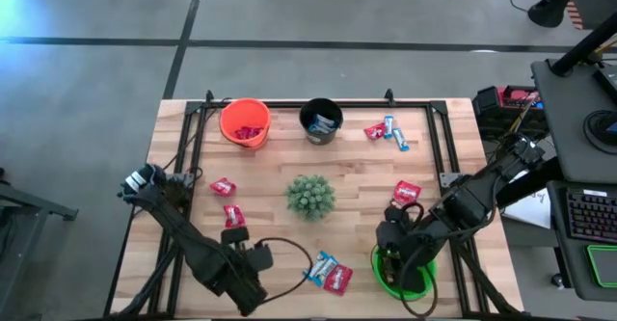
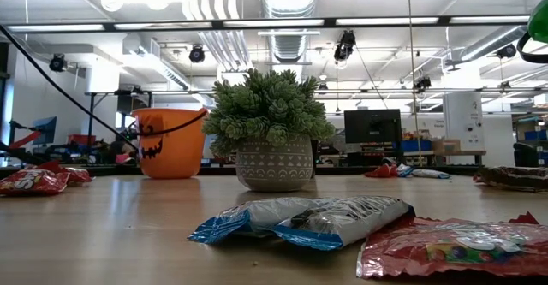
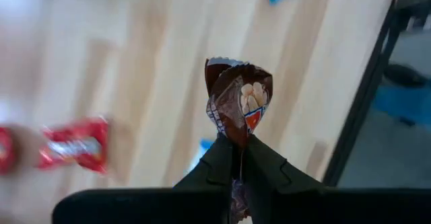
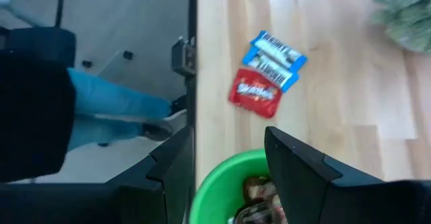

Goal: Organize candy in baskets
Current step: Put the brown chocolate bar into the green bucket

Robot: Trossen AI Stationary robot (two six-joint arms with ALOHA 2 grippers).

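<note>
My left gripper [image 3: 239, 160] hangs over the table's near left [image 1: 246, 249], shut on a dark brown candy [image 3: 239, 99]. My right gripper [image 4: 229, 160] is at the near right [image 1: 393, 244], on the green basket [image 4: 225, 183], which has brown candy inside [image 4: 256, 197]. In the low view the green basket [image 2: 538, 20] shows high above the table. The orange basket [image 1: 245, 121] and the black basket [image 1: 321, 120] stand at the far edge. Loose candy lies about: red [image 1: 223, 186], red [image 1: 233, 215], a blue and red pair [image 1: 328, 273], red [image 1: 406, 192], and a cluster [image 1: 386, 130]. My left gripper pinches one end of the brown candy's wrapper [image 3: 237, 138] between its two fingers, coming steeply from above. The rest of the candy sticks out past the fingertips, clear of the table. My right gripper is part open at the green basket's rim [image 4: 202, 183], slanting down from above. One finger [image 4: 176, 167] is outside the wall, the other [image 4: 296, 167] over the inside. The basket is lifted clear of the table and hangs below the fingers.
A spiky green plant in a pot [image 1: 310, 196] stands mid-table. A black frame rail [image 1: 318, 104] runs round the table's edges. A blue candy [image 2: 308, 221] and a red one [image 2: 454, 246] lie near the front edge.
</note>
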